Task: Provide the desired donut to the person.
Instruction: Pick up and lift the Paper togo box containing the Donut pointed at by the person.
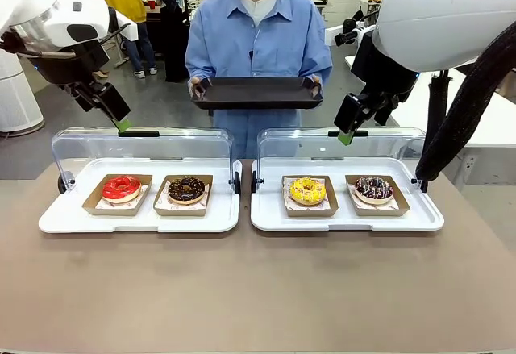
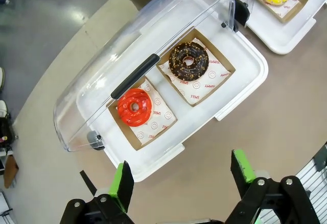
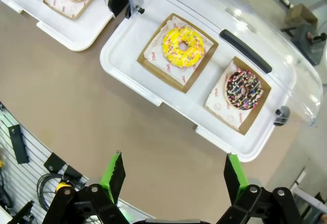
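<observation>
Four donuts sit in cardboard trays on two white display trays with open clear lids. On the left tray [image 1: 56, 223] lie a red donut [image 1: 122, 187] [image 2: 135, 106] and a chocolate donut [image 1: 186, 189] [image 2: 188, 60]. The right tray [image 1: 270, 223] carries a yellow donut [image 1: 308, 190] [image 3: 183, 46] and a dark sprinkled donut [image 1: 374, 188] [image 3: 243, 89]. The person [image 1: 256, 39] stands at the far side holding out a black tray [image 1: 256, 93]. My left gripper [image 1: 115, 114] [image 2: 181, 178] hangs open above the left lid. My right gripper [image 1: 348, 127] [image 3: 172, 171] hangs open above the right lid.
Both clear lids [image 1: 141, 151] [image 1: 343, 146] stand tilted back behind the donuts, each with a black handle. The brown table [image 1: 258, 289] stretches bare in front of the trays. A white table [image 1: 484, 120] stands at the right.
</observation>
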Action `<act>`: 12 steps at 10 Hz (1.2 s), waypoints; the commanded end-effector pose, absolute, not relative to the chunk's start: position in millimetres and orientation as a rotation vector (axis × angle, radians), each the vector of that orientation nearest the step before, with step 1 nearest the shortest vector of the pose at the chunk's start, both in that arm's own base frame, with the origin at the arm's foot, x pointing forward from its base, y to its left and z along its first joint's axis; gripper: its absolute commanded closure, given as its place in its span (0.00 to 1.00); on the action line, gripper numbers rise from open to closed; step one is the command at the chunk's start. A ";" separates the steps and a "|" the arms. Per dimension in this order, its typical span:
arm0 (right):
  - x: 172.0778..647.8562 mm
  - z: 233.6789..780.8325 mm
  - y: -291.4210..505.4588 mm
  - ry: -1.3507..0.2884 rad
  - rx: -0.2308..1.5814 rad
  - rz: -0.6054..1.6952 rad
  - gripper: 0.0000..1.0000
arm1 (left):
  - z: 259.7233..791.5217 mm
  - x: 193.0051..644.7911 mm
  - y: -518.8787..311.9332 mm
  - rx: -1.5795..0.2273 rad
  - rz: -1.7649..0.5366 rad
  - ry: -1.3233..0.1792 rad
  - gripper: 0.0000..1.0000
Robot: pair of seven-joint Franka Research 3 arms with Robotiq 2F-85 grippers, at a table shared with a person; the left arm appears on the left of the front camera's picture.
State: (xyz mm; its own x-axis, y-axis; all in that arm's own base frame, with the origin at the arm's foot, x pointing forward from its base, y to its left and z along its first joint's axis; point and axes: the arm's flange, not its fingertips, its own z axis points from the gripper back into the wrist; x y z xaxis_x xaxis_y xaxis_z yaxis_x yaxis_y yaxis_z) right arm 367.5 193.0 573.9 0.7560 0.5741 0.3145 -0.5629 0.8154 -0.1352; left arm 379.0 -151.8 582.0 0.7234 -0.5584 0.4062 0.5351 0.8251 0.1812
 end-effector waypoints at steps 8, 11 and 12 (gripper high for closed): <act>391.1 589.0 113.7 -0.428 0.436 0.954 0.00 | 599.7 380.7 -90.6 -0.591 -1.116 -0.503 0.00; 417.5 596.9 35.4 -0.558 0.819 1.067 0.00 | 602.3 386.4 -23.9 -0.763 -1.208 -0.692 0.00; 420.8 597.1 14.2 -0.601 0.877 1.112 0.00 | 603.5 386.5 -3.4 -0.773 -1.199 -0.742 0.00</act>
State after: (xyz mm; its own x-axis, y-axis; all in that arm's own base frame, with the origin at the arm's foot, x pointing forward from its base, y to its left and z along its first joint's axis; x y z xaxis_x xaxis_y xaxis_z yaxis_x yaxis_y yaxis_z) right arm 404.6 26.8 600.4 0.3437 0.5033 0.7928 -0.9332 0.2774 0.2285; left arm 376.6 -14.6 605.6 0.2029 -0.5444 0.8139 0.9751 0.1878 -0.1175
